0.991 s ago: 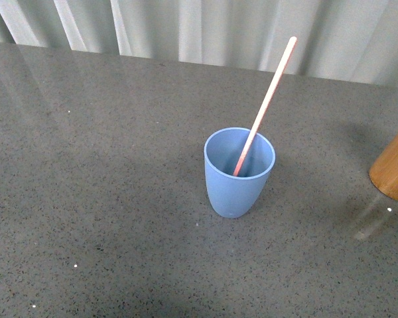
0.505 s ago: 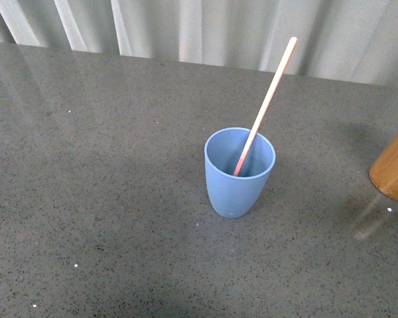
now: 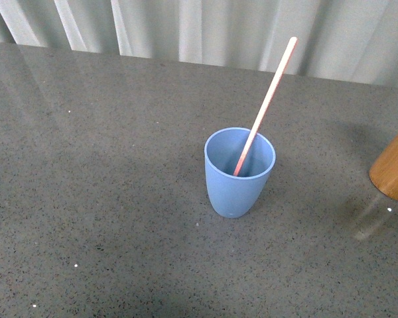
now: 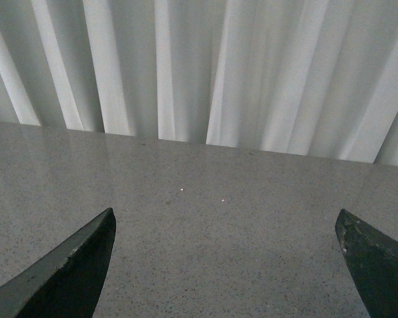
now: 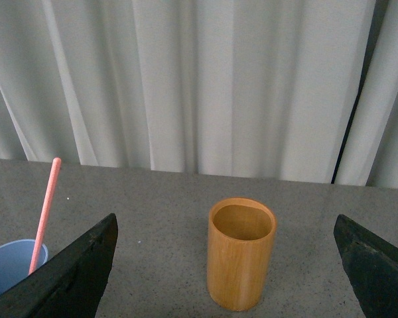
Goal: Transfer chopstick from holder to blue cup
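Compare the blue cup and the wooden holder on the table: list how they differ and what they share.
The blue cup is pale blue and tapers to a narrow base; the holder is orange-brown wood with straight sides. The blue cup holds a leaning pink chopstick; no stick rises out of the holder. Both stand upright and open-topped on the grey table.

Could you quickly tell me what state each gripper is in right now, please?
Left gripper: open, holding nothing.
Right gripper: open, holding nothing, facing the holder.

no visible change, scene static (only the right gripper has opened)
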Robot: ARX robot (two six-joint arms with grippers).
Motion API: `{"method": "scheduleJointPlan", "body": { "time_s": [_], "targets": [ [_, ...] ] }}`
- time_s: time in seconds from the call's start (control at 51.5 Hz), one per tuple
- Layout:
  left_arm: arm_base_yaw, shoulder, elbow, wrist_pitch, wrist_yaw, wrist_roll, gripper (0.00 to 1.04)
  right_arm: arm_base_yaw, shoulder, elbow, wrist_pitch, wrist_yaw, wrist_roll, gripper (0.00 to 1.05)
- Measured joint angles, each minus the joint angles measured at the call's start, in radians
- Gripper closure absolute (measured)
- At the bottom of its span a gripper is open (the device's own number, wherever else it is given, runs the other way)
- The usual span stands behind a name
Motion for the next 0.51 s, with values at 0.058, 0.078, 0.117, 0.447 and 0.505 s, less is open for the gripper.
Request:
{"method": "scheduleJointPlan", "body": {
  "time_s": [0.058,0.078,0.117,0.447,0.505],
  "targets": [
    [0.000,0.000,0.000,0.000,0.000,0.000,0.07,0.000,0.000,0.000,0.000,0.000,0.000,0.10],
    [0.000,0.000,0.000,0.000,0.000,0.000,0.07,0.000,0.000,0.000,0.000,0.000,0.000,0.10],
    [0.000,0.000,0.000,0.000,0.000,0.000,0.07,0.000,0.000,0.000,0.000,0.000,0.000,0.10],
    [0.000,0.000,0.000,0.000,0.000,0.000,0.07,0.000,0.000,0.000,0.000,0.000,0.000,0.10],
    [0.000,0.000,0.000,0.000,0.000,0.000,0.07,0.000,0.000,0.000,0.000,0.000,0.000,0.10]
  ]
}}
